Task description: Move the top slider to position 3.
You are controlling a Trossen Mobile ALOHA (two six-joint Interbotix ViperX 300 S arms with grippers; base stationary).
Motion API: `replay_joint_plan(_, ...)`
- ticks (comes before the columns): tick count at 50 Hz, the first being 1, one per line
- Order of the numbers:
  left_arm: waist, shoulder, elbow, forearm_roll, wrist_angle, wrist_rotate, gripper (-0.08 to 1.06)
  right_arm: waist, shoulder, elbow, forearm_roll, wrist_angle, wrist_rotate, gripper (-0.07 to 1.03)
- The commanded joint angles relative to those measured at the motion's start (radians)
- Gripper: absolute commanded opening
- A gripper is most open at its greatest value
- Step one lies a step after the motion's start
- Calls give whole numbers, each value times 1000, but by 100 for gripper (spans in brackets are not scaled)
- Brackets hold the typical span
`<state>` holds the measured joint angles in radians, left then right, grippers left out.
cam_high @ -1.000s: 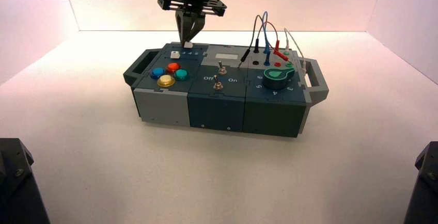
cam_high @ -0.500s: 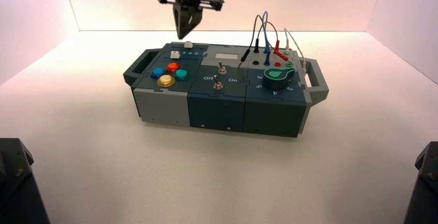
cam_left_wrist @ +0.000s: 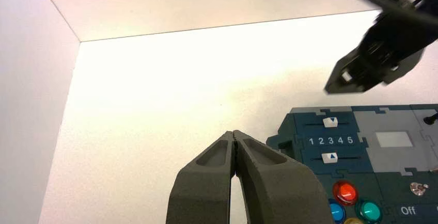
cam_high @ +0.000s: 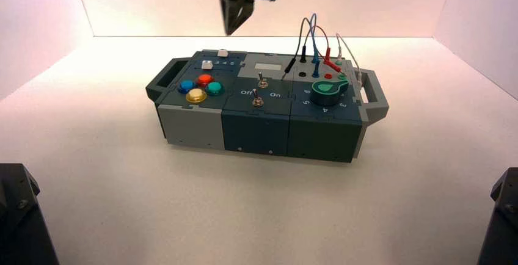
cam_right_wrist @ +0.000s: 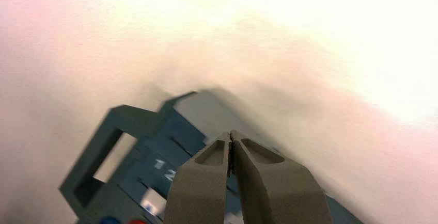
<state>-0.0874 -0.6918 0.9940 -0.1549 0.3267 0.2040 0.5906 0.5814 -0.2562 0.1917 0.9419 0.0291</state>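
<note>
My right gripper [cam_high: 229,34] hangs in the upper middle of the high view, above the far edge of the box [cam_high: 256,127] and apart from it, its fingers closed against each other with nothing between them. The top slider [cam_high: 222,52] is the small white knob near the box's far left corner, left of centre in the upper part of the high view; in my left wrist view it lines up with the printed 3, so it sits at position 3, and I am not touching it. The lower slider [cam_high: 207,65], another white knob, sits across the row of digits [cam_left_wrist: 331,141] from it, also in line with the 3. The red button [cam_high: 204,80] is just beside the blue, yellow and green ones. My left gripper [cam_left_wrist: 233,172] is idle, its fingers pressed together in the lower middle of its own wrist view
</note>
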Motion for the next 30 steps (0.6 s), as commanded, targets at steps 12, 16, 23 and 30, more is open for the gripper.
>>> replay_joint_plan(12,-5,-3,-29,-2,-5,-2,-3,9,-89,69,8,9,3,-2)
replay_joint_plan(16,-5,-3,-31,-2,-5,-2,-3,12,-87,91,12,3,5,-2)
replay_joint_plan(23,-5,-3,-31,-3,-5,-2,-3,17,-89,107,20,-2,3,-2)
replay_joint_plan(30,-5,-3,-31,-3,-5,-2,-3,25,-89,109,26,-3,5,-2)
